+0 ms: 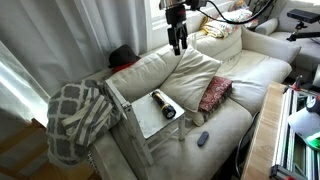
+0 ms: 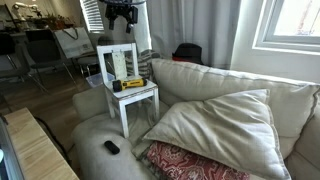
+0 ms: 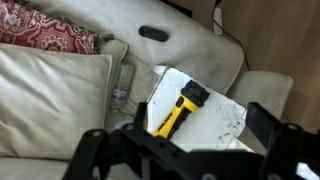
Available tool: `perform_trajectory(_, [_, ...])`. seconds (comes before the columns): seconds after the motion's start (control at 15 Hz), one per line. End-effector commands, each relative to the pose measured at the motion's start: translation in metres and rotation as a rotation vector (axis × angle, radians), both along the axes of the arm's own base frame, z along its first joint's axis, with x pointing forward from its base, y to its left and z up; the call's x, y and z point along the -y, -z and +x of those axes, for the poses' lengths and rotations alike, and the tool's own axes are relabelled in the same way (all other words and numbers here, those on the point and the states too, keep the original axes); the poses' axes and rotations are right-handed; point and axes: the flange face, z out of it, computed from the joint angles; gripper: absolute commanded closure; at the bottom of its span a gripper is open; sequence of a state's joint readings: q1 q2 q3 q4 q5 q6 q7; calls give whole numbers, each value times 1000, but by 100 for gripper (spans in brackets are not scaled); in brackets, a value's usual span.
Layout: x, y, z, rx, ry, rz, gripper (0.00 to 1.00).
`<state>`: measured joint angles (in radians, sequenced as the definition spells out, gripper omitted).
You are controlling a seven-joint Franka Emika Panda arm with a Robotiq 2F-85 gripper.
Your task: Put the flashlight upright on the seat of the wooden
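The flashlight (image 1: 163, 105) has a yellow body and a wider black head. It lies on its side on the pale seat (image 1: 145, 120) of the small wooden chair, which stands on the sofa. Both show in an exterior view, the flashlight (image 2: 128, 84) on the seat (image 2: 146, 92). In the wrist view the flashlight (image 3: 179, 112) lies diagonally on the white seat (image 3: 218, 115), head pointing away. My gripper (image 1: 178, 44) hangs high above the sofa back, well apart from the flashlight, and also shows in an exterior view (image 2: 122, 16). Its jaws (image 3: 180, 142) are open and empty.
A small dark oval gadget (image 1: 203, 138) lies on the sofa seat. A red patterned cushion (image 1: 214, 93) and a big beige cushion (image 1: 185, 75) lie on the sofa. A checked blanket (image 1: 75, 115) drapes by the chair. A clear bottle (image 3: 121, 85) lies beside the seat.
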<state>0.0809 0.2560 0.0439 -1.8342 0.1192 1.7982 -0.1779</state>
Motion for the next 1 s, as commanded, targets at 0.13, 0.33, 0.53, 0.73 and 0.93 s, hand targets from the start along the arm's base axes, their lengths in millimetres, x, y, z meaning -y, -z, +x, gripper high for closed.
perform_trajectory(0.13, [-3, 11, 16, -5, -10, -1, 0])
perform_trajectory(0.33, [-3, 7, 17, -2, -11, -1, 0])
perform_trajectory(0.53, [-3, 18, 23, -6, 85, -15, 0])
perform_trajectory(0.73, [-2, 52, 35, -20, 256, -26, 0])
perform_trajectory(0.93, [-3, 94, 48, -12, 381, -26, 0])
